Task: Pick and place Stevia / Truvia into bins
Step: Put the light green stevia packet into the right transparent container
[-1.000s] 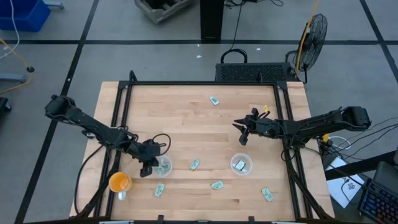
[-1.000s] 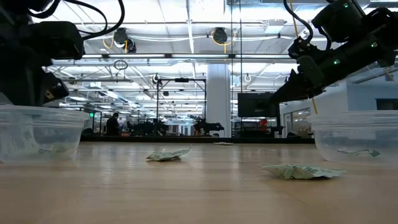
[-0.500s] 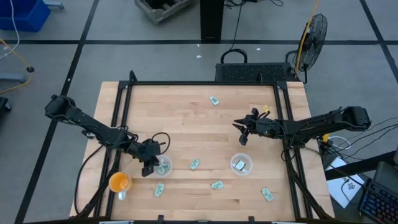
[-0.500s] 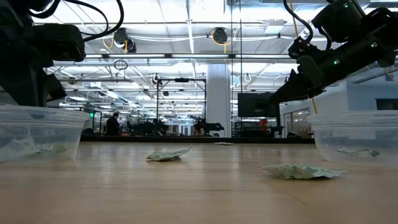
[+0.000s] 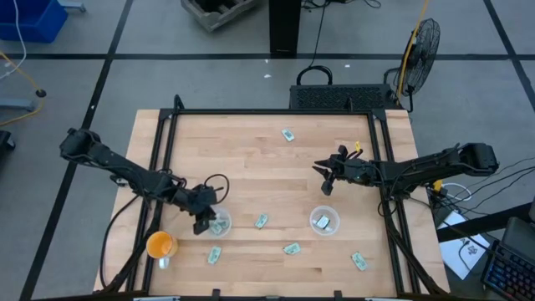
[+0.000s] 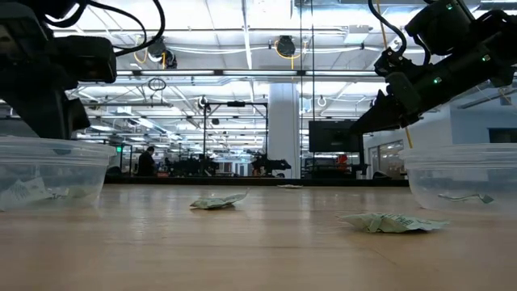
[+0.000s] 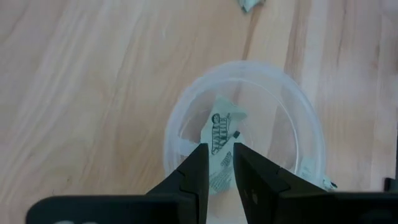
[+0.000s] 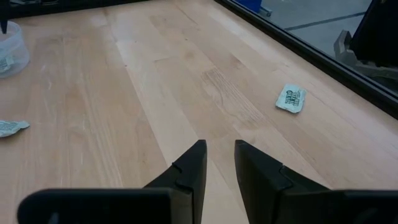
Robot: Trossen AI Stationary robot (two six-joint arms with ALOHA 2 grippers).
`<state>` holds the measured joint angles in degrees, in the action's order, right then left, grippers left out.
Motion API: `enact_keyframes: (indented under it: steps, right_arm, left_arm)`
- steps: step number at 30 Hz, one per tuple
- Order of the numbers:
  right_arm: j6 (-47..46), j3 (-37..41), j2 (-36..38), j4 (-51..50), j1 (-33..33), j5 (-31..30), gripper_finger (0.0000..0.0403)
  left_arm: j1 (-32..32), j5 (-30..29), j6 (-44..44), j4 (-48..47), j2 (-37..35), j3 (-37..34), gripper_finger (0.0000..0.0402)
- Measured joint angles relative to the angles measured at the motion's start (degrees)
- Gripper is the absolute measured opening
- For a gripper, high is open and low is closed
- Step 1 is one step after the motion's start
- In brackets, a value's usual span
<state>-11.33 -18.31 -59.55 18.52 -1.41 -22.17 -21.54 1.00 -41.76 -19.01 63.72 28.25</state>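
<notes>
My left gripper (image 5: 203,219) hangs just above the left bin (image 5: 218,224), a clear cup, with its fingers a narrow gap apart and nothing between them. In the left wrist view a Stevia packet (image 7: 221,124) lies inside that bin (image 7: 298,124) below the gripper (image 7: 220,147). The right bin (image 5: 324,221) also holds a packet. My right gripper (image 5: 326,176) hovers over bare wood behind the right bin, narrowly open and empty (image 8: 220,144). Loose packets lie at the back (image 5: 288,134), between the bins (image 5: 262,221) and near the front (image 5: 291,248).
An orange cup (image 5: 160,245) stands at the front left beside the left arm. More packets lie at the front (image 5: 214,255) and the front right (image 5: 359,262). A black frame (image 5: 272,112) rims the table. In the low view the bins (image 6: 48,174) (image 6: 464,174) flank two packets (image 6: 218,201) (image 6: 393,222).
My left gripper has shifted slightly over the left bin, its fingers parting a touch. The right arm has not moved.
</notes>
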Motion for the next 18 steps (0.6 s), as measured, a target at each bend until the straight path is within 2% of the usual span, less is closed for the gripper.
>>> enact_keyframes:
  steps: [5,8,11,16,18]
  right_arm:
    - [0.00,0.00,0.00,0.00,0.00,0.00,0.0075]
    - [0.02,0.00,0.00,0.00,0.00,-0.01,0.0075]
    - [0.16,0.00,0.00,0.05,-0.06,-0.07,0.0075]
    - [3.76,0.00,-0.02,3.10,-1.26,0.32,0.0078]
    - [6.79,0.00,-0.06,6.35,-2.36,2.36,0.0086]
  left_arm:
    - [0.90,-0.01,5.70,6.58,-0.02,0.00,0.0076]
    - [1.56,-0.02,12.66,12.34,-0.04,0.18,0.0076]
    - [2.38,-0.84,20.88,13.44,-0.04,2.36,0.0076]
    - [4.34,-10.91,33.84,12.76,-0.04,7.67,0.0076]
    - [5.42,-15.95,38.17,12.82,-0.04,9.99,0.0076]
